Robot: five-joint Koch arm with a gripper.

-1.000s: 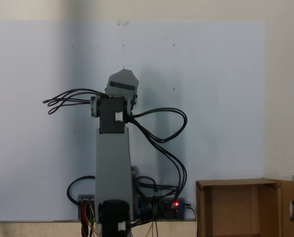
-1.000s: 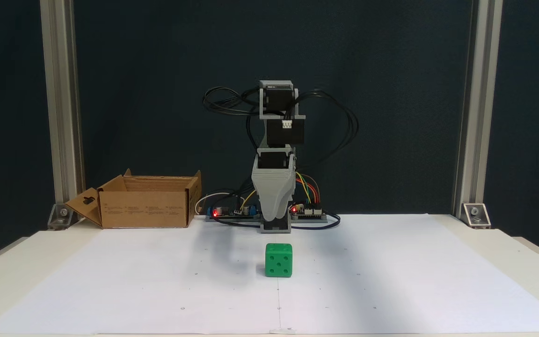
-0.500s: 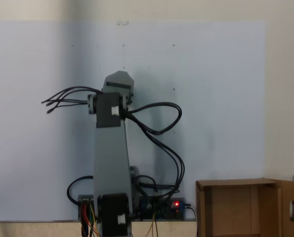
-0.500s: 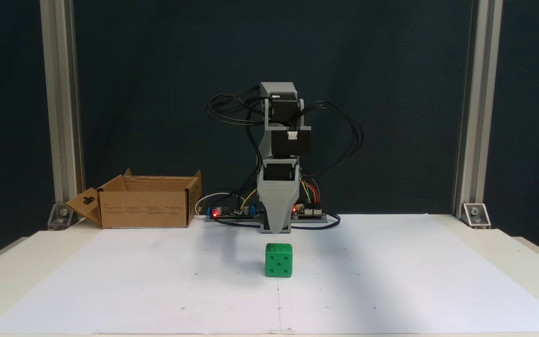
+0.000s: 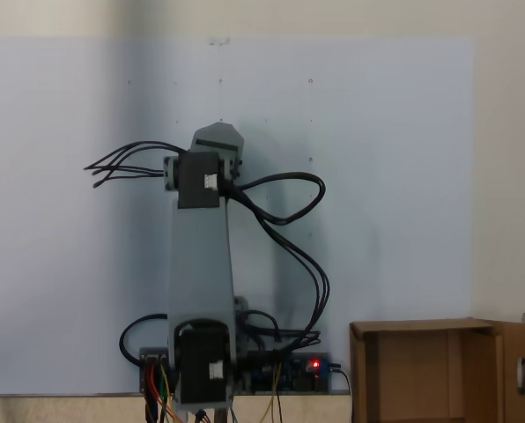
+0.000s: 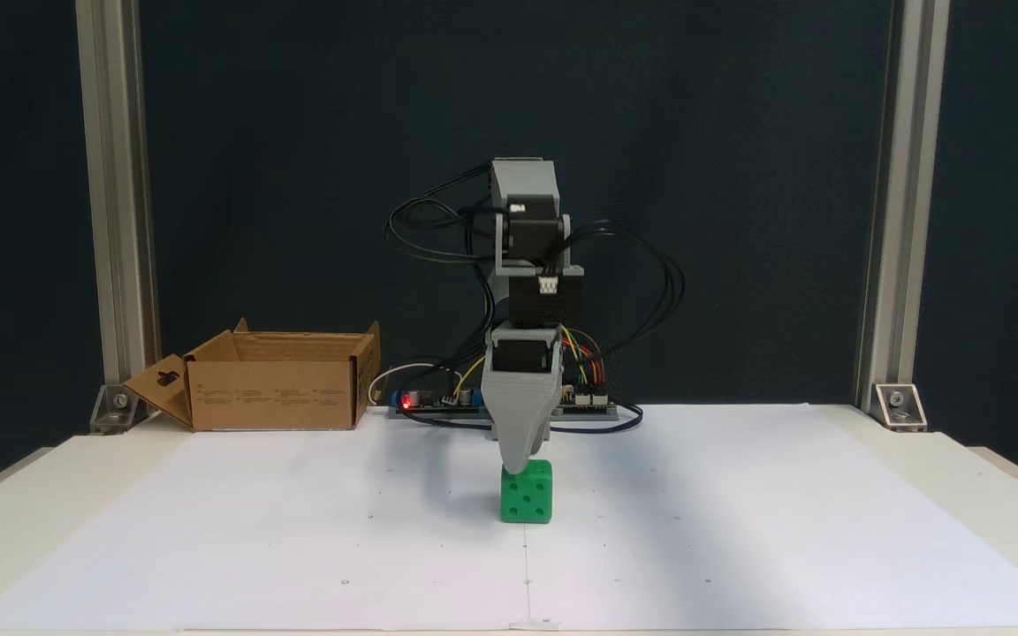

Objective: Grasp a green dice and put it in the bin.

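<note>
The green dice (image 6: 528,496) sits on the white paper near the table's middle, five pips on its front face. My gripper (image 6: 516,466) points straight down, and its grey tip comes down over the dice's upper left corner. Only one jaw shows, so its state stays unclear. In a fixed view from above, the gripper (image 5: 218,134) reaches out over the paper and the arm hides the dice. The bin (image 6: 275,396), a brown cardboard box with upright flaps, stands at the back left, well away from the gripper; the bin (image 5: 421,370) is also at the lower right.
A circuit board with a red light (image 6: 425,402) and loose black cables (image 6: 650,265) lie around the arm's base. Aluminium posts (image 6: 116,203) (image 6: 902,203) stand at both back corners. White paper (image 6: 739,530) covers the table.
The arm has moved down. The gripper tip dropped from above the dice to its top. Dice and bin have not moved.
</note>
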